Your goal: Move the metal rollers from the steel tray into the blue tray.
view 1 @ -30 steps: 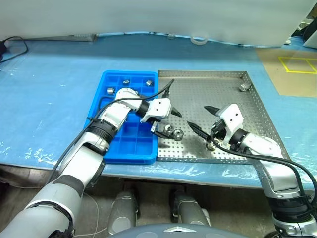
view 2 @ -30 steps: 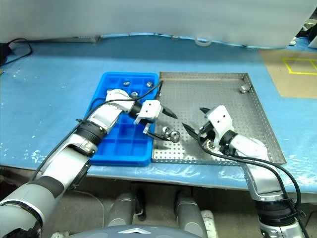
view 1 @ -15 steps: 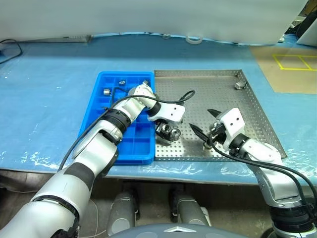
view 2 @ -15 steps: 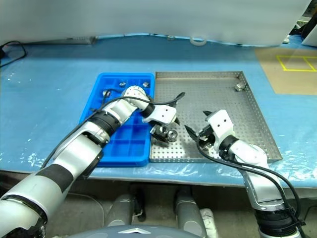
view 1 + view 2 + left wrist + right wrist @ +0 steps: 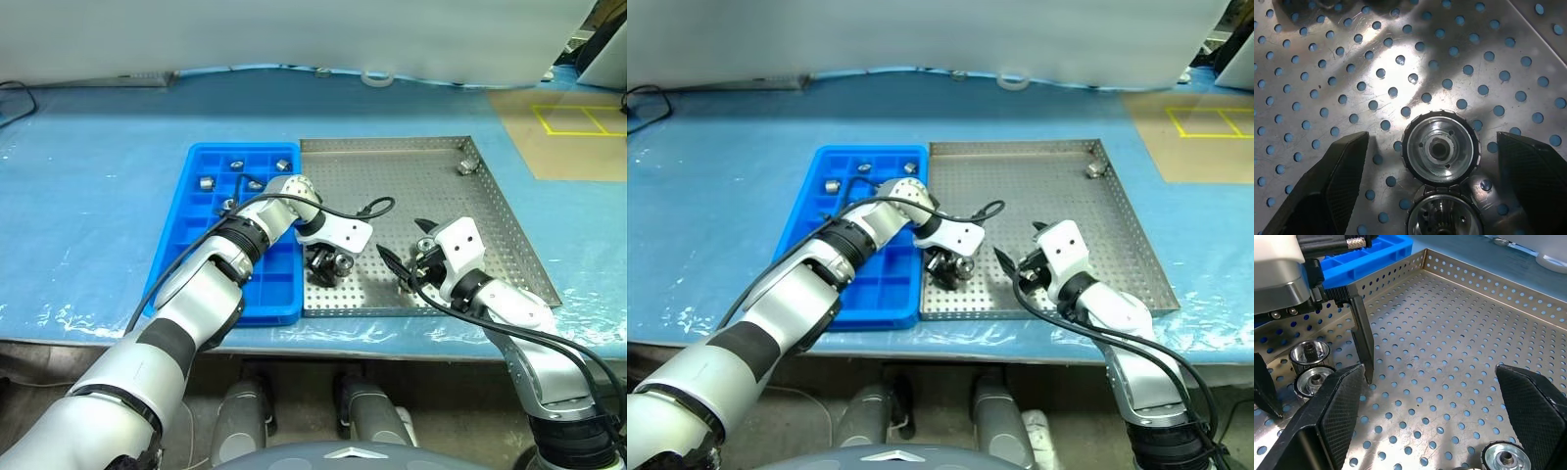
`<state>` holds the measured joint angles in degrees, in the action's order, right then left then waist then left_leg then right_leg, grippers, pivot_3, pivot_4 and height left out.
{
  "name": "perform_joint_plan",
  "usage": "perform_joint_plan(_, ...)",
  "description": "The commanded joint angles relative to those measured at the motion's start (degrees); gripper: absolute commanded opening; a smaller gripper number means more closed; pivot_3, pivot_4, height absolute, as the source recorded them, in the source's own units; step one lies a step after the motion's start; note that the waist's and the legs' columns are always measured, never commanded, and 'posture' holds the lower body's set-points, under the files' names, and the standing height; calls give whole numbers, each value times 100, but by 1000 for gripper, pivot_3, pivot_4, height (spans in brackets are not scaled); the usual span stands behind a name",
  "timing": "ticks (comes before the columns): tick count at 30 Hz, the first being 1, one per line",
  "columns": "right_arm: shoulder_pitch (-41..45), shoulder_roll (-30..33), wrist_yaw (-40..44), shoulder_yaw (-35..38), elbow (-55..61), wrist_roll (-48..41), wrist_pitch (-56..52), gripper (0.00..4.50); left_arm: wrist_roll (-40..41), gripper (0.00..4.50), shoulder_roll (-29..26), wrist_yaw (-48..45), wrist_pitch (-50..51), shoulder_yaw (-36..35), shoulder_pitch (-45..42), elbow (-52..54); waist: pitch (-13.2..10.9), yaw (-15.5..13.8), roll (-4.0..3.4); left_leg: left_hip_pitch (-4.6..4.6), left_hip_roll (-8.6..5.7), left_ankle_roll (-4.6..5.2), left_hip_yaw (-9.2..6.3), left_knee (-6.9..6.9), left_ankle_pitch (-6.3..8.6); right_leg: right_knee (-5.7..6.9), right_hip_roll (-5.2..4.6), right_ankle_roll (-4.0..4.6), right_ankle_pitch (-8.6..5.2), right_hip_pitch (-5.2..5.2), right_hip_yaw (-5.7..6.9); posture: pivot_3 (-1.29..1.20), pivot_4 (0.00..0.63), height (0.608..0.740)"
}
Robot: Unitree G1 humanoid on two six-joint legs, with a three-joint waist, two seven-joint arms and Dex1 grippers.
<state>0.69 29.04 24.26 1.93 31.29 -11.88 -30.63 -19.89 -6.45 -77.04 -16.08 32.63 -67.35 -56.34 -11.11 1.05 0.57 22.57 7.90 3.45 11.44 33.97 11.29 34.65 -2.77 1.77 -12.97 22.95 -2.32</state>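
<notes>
Metal rollers (image 5: 1441, 150) are short shiny cylinders with a ribbed outer edge, a smooth dished face and a small hole in the middle; two of them stand touching each other on the steel tray (image 5: 411, 157), near its edge beside the blue tray (image 5: 191, 255). The steel tray is a squarish sheet of silver metal with a scratched, bright base pierced by even rows of small round holes and a low upright rim that is pierced too. Another roller (image 5: 1504, 458) sits on the tray floor close to the right gripper (image 5: 404, 257), and one more (image 5: 465, 166) lies alone in the far right corner. The blue tray is smooth bright plastic, rectangular, divided by thin walls into a grid of small square pockets; several rollers (image 5: 207, 182) rest singly in pockets of its far rows, while the nearer pockets look bare. The left gripper (image 5: 326, 266) points down over the touching pair with its black, finely textured fingers (image 5: 1327, 186) spread wide, one on each side of the pair and clear of both. The right gripper is also spread wide, low over the tray floor, gripping nothing. Both trays lie side by side on a wrinkled blue plastic sheet (image 5: 88, 186).
</notes>
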Motion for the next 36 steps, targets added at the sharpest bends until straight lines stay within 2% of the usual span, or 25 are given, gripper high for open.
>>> perform_joint_plan(1,10,4,-47,80,260,19,6,4500,-91,3892,43,161,-103,37,47,38,0,0,0,-1,0,1,3,0,-2,0,-7,0,0,-3,7,-394,150,740)
perform_joint_plan(7,118,1,-61,74,172,51,21,4500,-139,1971,14,240,-183,63,147,76,0,10,0,5,0,10,12,0,-11,-6,-38,0,0,-22,47,-387,150,740)
perform_joint_plan(8,126,0,-58,76,160,53,27,4500,-117,1757,22,240,-170,41,163,88,0,14,-1,7,0,11,12,0,-11,-8,-38,0,0,-20,47,-382,150,740)
perform_joint_plan(19,165,20,8,92,106,38,44,4500,632,1756,56,142,283,-673,223,340,0,2,-2,32,1,17,11,-2,-14,-13,-43,0,0,-4,60,-368,150,740)
perform_joint_plan(23,127,33,65,189,143,-45,31,4500,1145,1756,-217,-20,726,-1138,411,778,-1,3,-3,56,1,33,11,-2,-23,-11,-44,0,0,17,64,-361,150,740)
perform_joint_plan(30,179,47,153,115,27,-5,63,4500,1775,1756,-437,674,1792,-1964,701,1190,-2,-7,-5,56,0,29,11,-2,-21,-8,-46,0,0,18,67,-332,150,740)
perform_joint_plan(36,419,-22,260,-85,-149,6,99,4500,2872,1756,-35,1634,3094,-2995,1065,2182,-3,-38,-6,65,-2,32,11,-2,-22,-11,-52,1,-1,19,74,-289,150,740)
